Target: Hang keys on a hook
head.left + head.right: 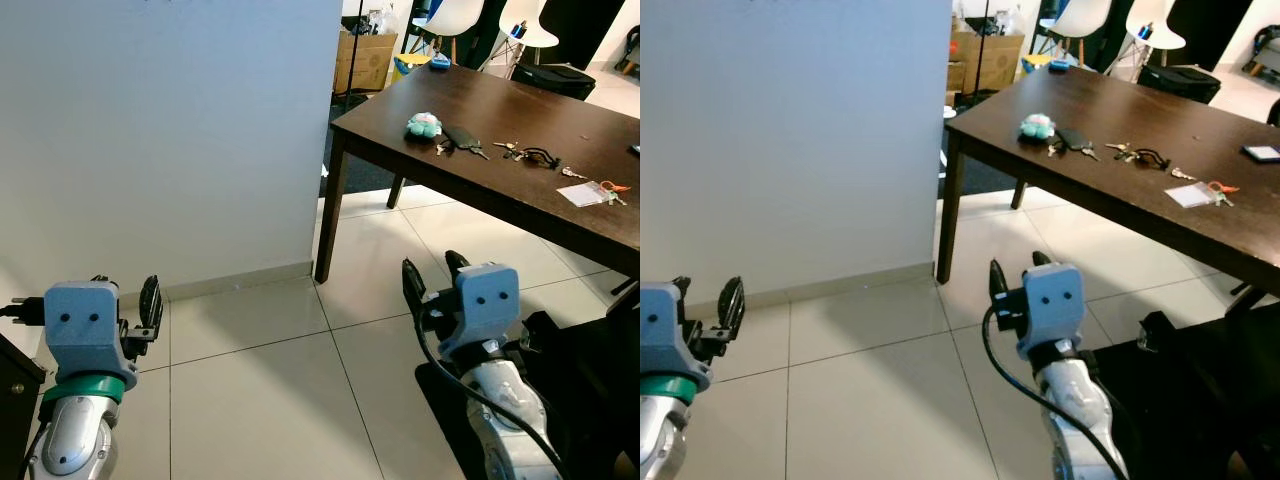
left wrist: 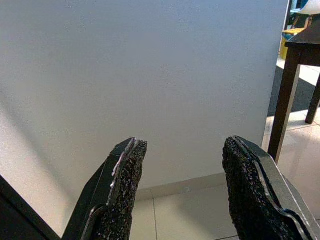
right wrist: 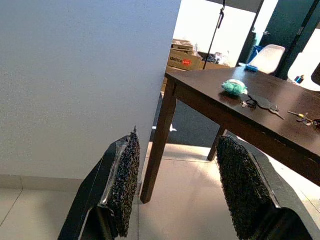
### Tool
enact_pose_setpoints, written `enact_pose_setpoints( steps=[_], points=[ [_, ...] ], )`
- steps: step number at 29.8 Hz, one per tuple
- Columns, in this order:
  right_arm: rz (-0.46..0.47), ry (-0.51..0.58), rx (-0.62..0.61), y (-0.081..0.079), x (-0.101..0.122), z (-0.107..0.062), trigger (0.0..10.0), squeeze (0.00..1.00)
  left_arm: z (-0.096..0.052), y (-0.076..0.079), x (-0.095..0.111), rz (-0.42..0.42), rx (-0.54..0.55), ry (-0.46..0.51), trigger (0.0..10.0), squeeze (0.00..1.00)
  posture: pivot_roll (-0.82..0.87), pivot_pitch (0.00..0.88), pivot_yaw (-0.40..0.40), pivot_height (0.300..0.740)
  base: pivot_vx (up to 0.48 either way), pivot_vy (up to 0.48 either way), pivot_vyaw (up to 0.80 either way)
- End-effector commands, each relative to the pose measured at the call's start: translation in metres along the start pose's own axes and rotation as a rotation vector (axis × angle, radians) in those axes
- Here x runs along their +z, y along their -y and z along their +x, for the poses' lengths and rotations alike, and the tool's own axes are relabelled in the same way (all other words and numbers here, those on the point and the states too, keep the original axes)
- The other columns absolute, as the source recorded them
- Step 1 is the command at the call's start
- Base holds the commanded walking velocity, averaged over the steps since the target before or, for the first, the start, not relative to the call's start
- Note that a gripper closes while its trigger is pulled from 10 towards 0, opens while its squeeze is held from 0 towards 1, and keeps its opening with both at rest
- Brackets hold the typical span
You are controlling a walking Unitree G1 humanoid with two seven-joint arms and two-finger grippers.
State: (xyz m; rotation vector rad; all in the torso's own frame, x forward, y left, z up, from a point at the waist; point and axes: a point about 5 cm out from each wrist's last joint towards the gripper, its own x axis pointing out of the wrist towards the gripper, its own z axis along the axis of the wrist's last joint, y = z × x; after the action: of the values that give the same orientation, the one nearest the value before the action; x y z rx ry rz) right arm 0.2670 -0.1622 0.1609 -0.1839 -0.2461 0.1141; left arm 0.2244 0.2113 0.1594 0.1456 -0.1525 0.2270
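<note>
Several key sets lie on the dark wooden table (image 1: 500,100) ahead to my right. One has a teal plush charm (image 1: 425,124) beside a black fob (image 1: 463,138). Another has a black loop (image 1: 535,154), and a third carries a white tag (image 1: 585,192) with an orange piece. My left gripper (image 1: 125,295) is held low near the white wall, open and empty. Low in front of the table, my right gripper (image 1: 432,272) is also open and empty. In the wrist views, the left gripper's fingers (image 2: 120,195) face the wall, and the right gripper's fingers (image 3: 122,185) face the table leg.
A plain white wall (image 1: 170,130) fills the left, ending at a corner beside the table leg (image 1: 330,210). A dark cabinet edge (image 1: 15,385) is at my lower left. Black bags (image 1: 590,360) sit on the tiled floor (image 1: 260,350) to the right. A cardboard box (image 1: 365,60) and white chairs (image 1: 455,15) stand beyond.
</note>
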Motion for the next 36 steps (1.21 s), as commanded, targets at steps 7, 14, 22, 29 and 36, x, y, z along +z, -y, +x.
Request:
enact_pose_setpoints(
  steps=[7,14,22,29,36],
  points=[
    [0.209,-0.146,-0.013,-0.013,0.009,0.035,10.0,0.0,0.024,0.039,0.01,-0.066,-0.22,-0.098,10.0,0.0,-0.09,0.0,0.064,0.74,0.0,0.0,0.0],
    [0.227,-0.071,-0.02,-0.016,0.013,0.028,10.0,0.0,0.012,0.03,0.0,-0.133,-0.21,-0.169,10.0,0.0,-0.08,0.0,0.065,0.74,0.0,0.0,0.0],
    [0.18,-0.095,0.029,-0.024,0.01,0.029,10.0,0.0,0.011,0.031,0.001,0.022,-0.268,-0.132,10.0,0.0,-0.08,0.0,0.062,0.74,0.0,0.0,0.0],
    [0.112,-0.11,0.029,-0.023,0.002,0.023,10.0,0.0,-0.004,0.021,-0.012,0.142,-0.25,-0.145,10.0,0.0,-0.07,0.0,0.052,0.74,0.0,0.0,0.0],
    [0.18,-0.086,0.082,-0.03,0.006,0.03,10.0,0.0,0.0,0.03,-0.003,0.058,-0.259,-0.141,10.0,0.0,-0.06,0.0,0.051,0.74,0.0,0.0,0.0]
  ],
)
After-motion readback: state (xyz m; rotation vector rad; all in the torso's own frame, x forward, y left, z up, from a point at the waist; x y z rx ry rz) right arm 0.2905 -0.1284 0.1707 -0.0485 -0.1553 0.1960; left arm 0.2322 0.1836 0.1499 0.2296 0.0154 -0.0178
